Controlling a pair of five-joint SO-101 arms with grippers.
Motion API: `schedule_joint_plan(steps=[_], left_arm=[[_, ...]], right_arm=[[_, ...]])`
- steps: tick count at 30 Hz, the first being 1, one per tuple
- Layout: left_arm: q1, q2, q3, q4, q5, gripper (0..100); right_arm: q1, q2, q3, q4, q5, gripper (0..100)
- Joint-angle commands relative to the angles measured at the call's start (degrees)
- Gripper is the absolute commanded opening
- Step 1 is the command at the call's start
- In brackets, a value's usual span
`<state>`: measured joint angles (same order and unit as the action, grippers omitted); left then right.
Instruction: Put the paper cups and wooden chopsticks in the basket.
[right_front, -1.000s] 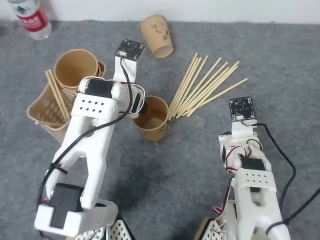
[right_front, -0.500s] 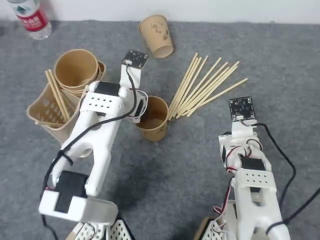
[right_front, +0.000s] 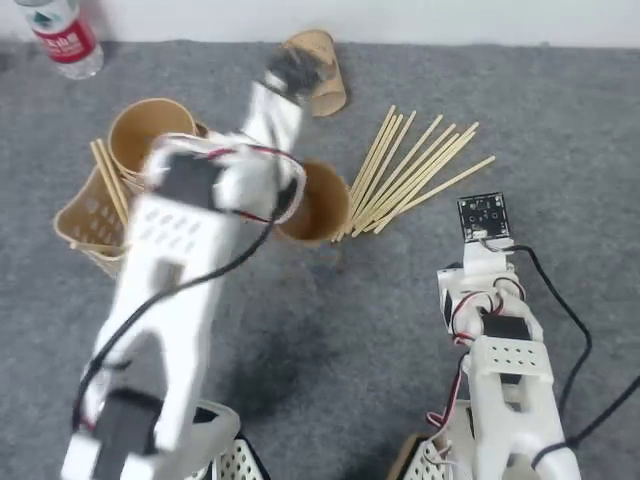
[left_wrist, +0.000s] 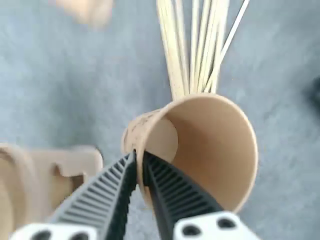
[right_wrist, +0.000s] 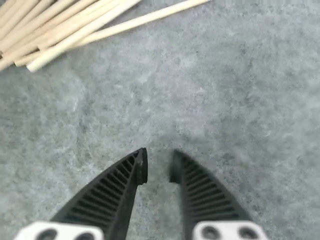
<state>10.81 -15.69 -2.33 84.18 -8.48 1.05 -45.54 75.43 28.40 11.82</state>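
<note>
Basket (right_front: 85, 225) already holds cups (right_front: 150, 135) and chopsticks (right_front: 112, 185); beside it the left end effector (left_wrist: 136, 157) pinches a paper cup (left_wrist: 210, 150); chopstick pile (right_front: 410, 175) beyond awaits.

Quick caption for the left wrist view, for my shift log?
Left pincer shut on the rim of a tilted paper cup, wooden chopsticks lying beyond.

A clear plastic bottle (right_front: 62, 38) with a red label lies at the far left corner of the grey, carpet-like surface (right_front: 330, 340), just beside the pale white strip (right_front: 480, 20) running along the far edge.
</note>
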Motion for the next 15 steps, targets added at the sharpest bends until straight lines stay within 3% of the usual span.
schedule_joint_plan(steps=[1, 8, 15], left_arm=[[-1.41, -9.49, -10.95, 4.40, -0.88, 1], [-4.84, -19.78, -13.58, 2.81, -1.05, 1], [-17.58, -18.64, -13.76, -6.77, -0.97, 1]], right_arm=[[-1.01, -0.48, -10.29, 7.16, -0.35, 15.8], [-7.87, -0.40, -29.80, 23.34, -0.35, 14.3], [-11.74, 10.95, -43.96, 30.02, -0.79, 14.3]])
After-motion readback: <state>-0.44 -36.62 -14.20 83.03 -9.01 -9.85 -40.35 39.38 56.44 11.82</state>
